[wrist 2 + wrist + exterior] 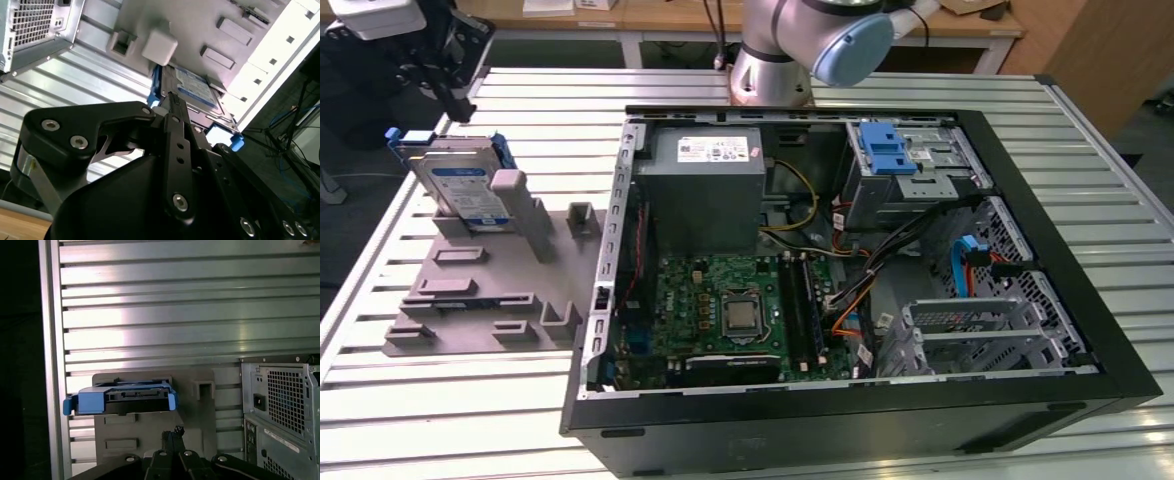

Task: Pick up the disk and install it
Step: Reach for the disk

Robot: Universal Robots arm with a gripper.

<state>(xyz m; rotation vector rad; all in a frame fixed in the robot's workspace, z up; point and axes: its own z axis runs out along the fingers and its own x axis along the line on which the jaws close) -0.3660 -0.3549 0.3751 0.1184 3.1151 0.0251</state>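
disk (464,185): we log it standing on edge in the grey holder (467,300) on the slatted table (440,410), at the exterior view's left of the open computer case (854,430). gripper (172,432): we note its jaws pressed together, clasping nothing, near the disk's upper edge, not touching.

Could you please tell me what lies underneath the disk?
The disk stands on edge in the grey holder, which lies on the slatted metal table. The holder's posts cover the disk's lower edge, so how it seats there cannot be seen.
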